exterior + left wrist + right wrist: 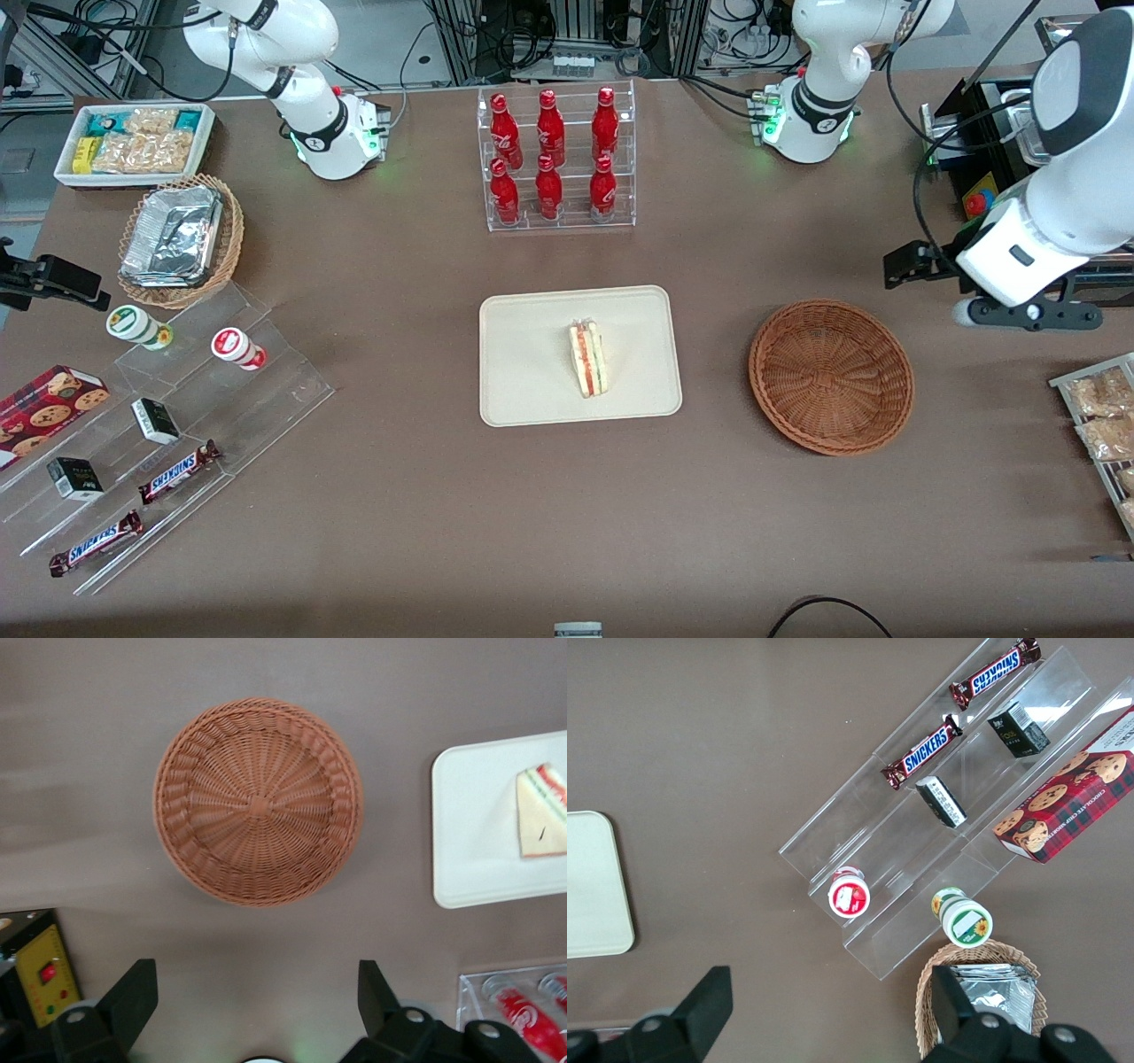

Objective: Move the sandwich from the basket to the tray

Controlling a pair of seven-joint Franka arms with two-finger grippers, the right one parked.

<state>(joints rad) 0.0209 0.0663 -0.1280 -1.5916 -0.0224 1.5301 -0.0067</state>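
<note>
The sandwich point(588, 358) lies on the tray point(532, 390) in the middle of the front view, filling stripes up, a little toward the basket's edge of the tray. The basket point(831, 377) sits on the brown desk point(425, 496) well apart from the tray, at centre right of that frame, with nothing in it. The end effector point(257, 1005) hangs high above the desk, away from the basket, fingers spread wide, gripping nothing. A rack of red bottles point(554, 159) stands at upper centre.

Wedge sandwich point(588, 358) on cream tray point(532, 390), seemingly on edge; reddish-brown wicker basket point(831, 377) beside, empty.
</note>
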